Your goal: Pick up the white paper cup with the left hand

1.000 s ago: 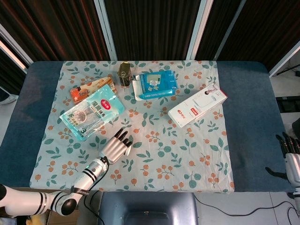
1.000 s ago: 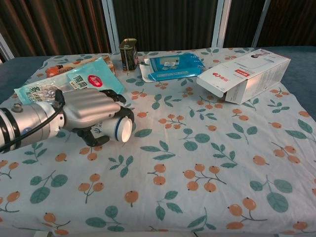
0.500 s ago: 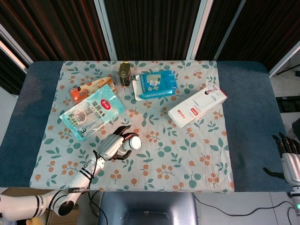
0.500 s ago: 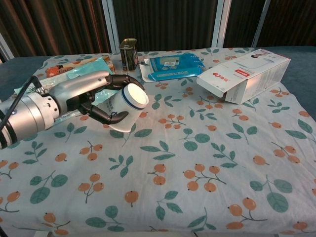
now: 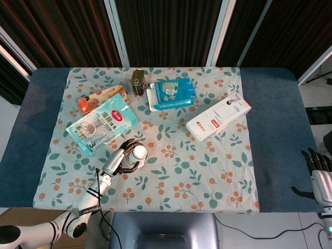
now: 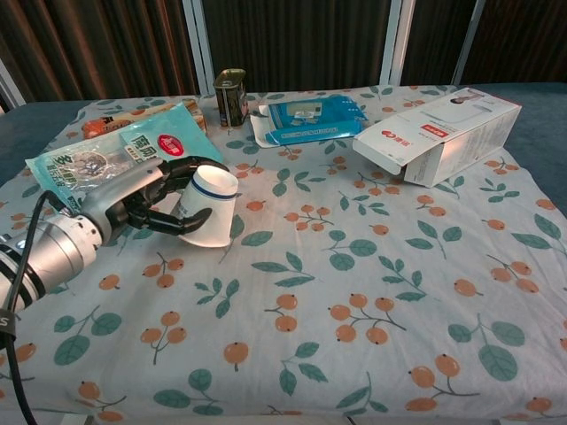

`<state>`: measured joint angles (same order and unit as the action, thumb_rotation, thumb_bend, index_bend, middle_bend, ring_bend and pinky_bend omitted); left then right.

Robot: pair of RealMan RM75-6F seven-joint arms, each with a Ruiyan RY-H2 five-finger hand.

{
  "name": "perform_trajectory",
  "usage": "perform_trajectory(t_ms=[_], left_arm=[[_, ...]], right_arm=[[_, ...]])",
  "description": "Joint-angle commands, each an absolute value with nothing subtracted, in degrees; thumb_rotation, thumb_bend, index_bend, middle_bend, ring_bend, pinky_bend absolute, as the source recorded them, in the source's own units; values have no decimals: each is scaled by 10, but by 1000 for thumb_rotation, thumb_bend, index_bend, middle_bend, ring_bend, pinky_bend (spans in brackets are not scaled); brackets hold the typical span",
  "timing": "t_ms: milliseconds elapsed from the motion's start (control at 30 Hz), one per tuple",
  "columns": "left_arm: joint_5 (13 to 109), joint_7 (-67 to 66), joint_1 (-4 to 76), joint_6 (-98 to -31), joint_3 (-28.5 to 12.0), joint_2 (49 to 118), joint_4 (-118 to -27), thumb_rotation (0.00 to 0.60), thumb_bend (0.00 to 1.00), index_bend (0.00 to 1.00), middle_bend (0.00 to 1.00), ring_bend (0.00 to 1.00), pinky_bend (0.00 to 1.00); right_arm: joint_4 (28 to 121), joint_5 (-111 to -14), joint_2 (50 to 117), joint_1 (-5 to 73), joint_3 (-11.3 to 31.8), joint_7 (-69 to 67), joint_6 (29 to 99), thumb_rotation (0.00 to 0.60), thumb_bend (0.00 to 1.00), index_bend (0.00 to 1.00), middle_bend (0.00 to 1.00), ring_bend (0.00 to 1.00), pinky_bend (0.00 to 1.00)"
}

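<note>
The white paper cup (image 6: pixel 206 208) with a dark blue ring near its base stands nearly upside down, its closed base up, in my left hand (image 6: pixel 142 202), whose fingers wrap its side. From above the cup (image 5: pixel 138 153) shows as a white circle at the hand (image 5: pixel 119 160), left of the cloth's middle. Whether its rim touches the cloth I cannot tell. My right hand (image 5: pixel 321 177) hangs off the table's right edge with fingers apart, holding nothing.
A teal snack bag (image 6: pixel 106 159) lies just behind the left hand. Further back are an orange packet (image 5: pixel 99 98), a dark tin can (image 6: pixel 231 96) and a blue wipes pack (image 6: pixel 308 119). A white and red box (image 6: pixel 438 135) lies at the right.
The left hand turned the cup from lying tilted, base toward the chest camera, to nearly upside down, and rose a little with it.
</note>
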<state>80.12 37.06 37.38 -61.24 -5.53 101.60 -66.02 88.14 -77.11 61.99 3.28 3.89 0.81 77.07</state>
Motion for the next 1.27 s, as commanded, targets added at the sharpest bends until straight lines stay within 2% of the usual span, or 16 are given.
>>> perform_trajectory(t_ms=[33, 100, 167, 233, 400, 533, 633, 700, 800, 867, 1000, 1267], left_arm=[[814, 387, 372, -607, -49, 1016, -654, 600, 458, 147, 200, 0, 0], [823, 402, 373, -601, -44, 1011, -654, 600, 441, 30, 95, 0, 0], [829, 410, 373, -599, -42, 1008, -653, 600, 428, 0, 26, 0, 0], [832, 414, 372, -602, -42, 1007, -652, 600, 426, 0, 1, 0, 0], [853, 409, 366, -632, -42, 993, -668, 600, 405, 0, 0, 0, 0], [890, 361, 351, -694, -38, 946, -721, 600, 388, 0, 0, 0, 0], [907, 244, 324, -735, -26, 873, -789, 600, 367, 0, 0, 0, 0], [904, 154, 306, -739, -11, 814, -837, 600, 358, 0, 0, 0, 0], [865, -20, 260, -757, 8, 721, -910, 600, 358, 0, 0, 0, 0], [843, -86, 229, -787, 14, 697, -927, 600, 356, 0, 0, 0, 0], [820, -135, 172, -839, 30, 681, -918, 600, 356, 0, 0, 0, 0], [823, -97, 100, -908, 40, 708, -841, 600, 355, 0, 0, 0, 0]], right_arm=[[881, -770, 620, 33, 39, 8, 770, 600, 113, 0, 0, 0, 0], [882, -769, 619, 33, 39, 8, 768, 600, 112, 0, 0, 0, 0], [882, -768, 620, 34, 39, 9, 767, 600, 112, 0, 0, 0, 0], [882, -768, 620, 34, 38, 9, 767, 600, 112, 0, 0, 0, 0], [883, -768, 619, 33, 39, 8, 769, 600, 112, 0, 0, 0, 0], [884, -771, 617, 33, 41, 6, 775, 600, 112, 0, 0, 0, 0], [882, -778, 617, 32, 42, 7, 783, 600, 112, 0, 0, 0, 0], [878, -782, 618, 31, 41, 10, 790, 600, 112, 0, 0, 0, 0], [869, -791, 619, 26, 39, 22, 805, 600, 112, 0, 0, 0, 0], [864, -796, 621, 23, 38, 30, 815, 600, 112, 0, 0, 0, 0], [856, -806, 626, 15, 34, 40, 833, 600, 112, 0, 0, 0, 0], [836, -806, 637, 8, 33, 25, 841, 600, 112, 0, 0, 0, 0]])
